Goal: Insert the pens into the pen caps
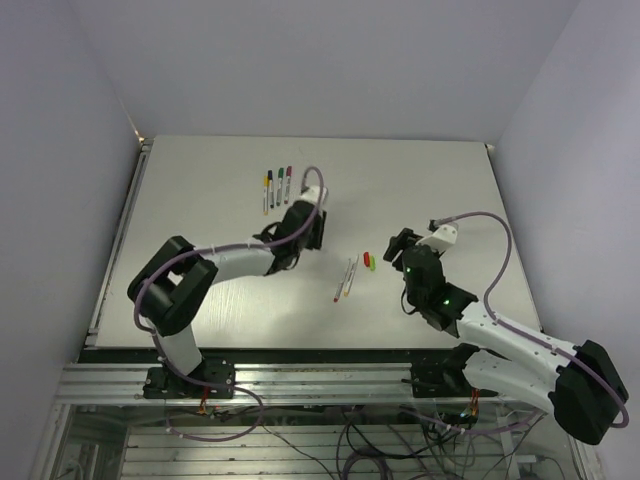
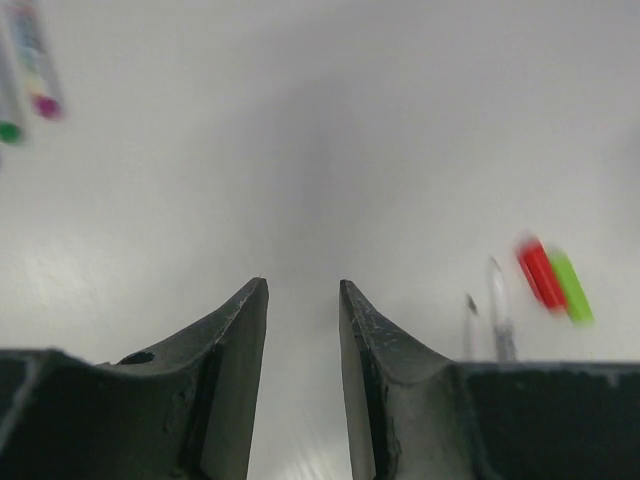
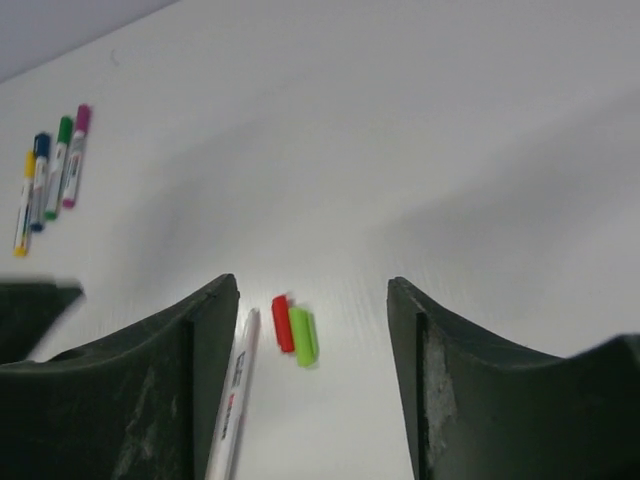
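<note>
A white table [image 1: 200, 200] fills the middle of the top view. Its surface is matt and pale, with a faint grain. A thin metal strip [image 1: 118, 240] runs along its left edge. Plain grey walls close the scene on three sides: the left wall [image 1: 50, 150], the far wall [image 1: 320, 60] and the right wall [image 1: 590, 130]. At the near edge lies an aluminium frame [image 1: 320, 380] of parallel rails. Below it hang loose dark wires [image 1: 350, 440].
</note>
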Controlling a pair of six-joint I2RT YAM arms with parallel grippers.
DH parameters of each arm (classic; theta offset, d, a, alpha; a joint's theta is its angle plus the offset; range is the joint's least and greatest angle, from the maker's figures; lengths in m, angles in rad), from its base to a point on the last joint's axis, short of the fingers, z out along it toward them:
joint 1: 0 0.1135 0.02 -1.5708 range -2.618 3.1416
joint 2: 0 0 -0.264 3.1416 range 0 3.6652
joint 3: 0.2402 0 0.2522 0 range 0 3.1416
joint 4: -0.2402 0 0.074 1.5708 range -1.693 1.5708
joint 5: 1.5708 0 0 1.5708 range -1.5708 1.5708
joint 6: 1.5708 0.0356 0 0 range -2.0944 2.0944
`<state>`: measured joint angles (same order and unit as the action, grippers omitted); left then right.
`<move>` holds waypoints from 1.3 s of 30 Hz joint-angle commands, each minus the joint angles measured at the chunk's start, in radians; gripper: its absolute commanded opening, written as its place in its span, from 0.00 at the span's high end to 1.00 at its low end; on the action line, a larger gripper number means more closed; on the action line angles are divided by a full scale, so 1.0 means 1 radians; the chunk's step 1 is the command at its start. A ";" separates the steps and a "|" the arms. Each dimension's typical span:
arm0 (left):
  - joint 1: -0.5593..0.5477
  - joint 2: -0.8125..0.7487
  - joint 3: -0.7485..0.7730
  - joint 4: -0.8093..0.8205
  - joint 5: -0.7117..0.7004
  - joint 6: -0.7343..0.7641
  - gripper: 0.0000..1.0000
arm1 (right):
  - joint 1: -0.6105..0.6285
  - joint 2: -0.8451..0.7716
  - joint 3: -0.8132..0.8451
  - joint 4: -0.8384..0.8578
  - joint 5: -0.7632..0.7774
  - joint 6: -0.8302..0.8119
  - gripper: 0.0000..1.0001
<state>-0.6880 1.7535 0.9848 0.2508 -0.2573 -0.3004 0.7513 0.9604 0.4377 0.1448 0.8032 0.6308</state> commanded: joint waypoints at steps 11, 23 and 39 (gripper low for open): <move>-0.222 -0.135 -0.163 0.005 0.021 -0.081 0.42 | -0.233 -0.046 -0.082 0.042 -0.197 0.044 0.55; -0.310 -0.045 -0.094 -0.036 0.024 -0.089 0.40 | -0.234 -0.065 -0.113 0.044 -0.216 0.062 0.56; -0.329 0.042 -0.047 -0.076 -0.023 -0.075 0.43 | -0.234 -0.044 -0.126 0.072 -0.253 0.070 0.57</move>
<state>-1.0107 1.7767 0.9077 0.1856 -0.2493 -0.3813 0.5228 0.9123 0.3321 0.1833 0.5613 0.6895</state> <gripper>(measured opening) 0.575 0.435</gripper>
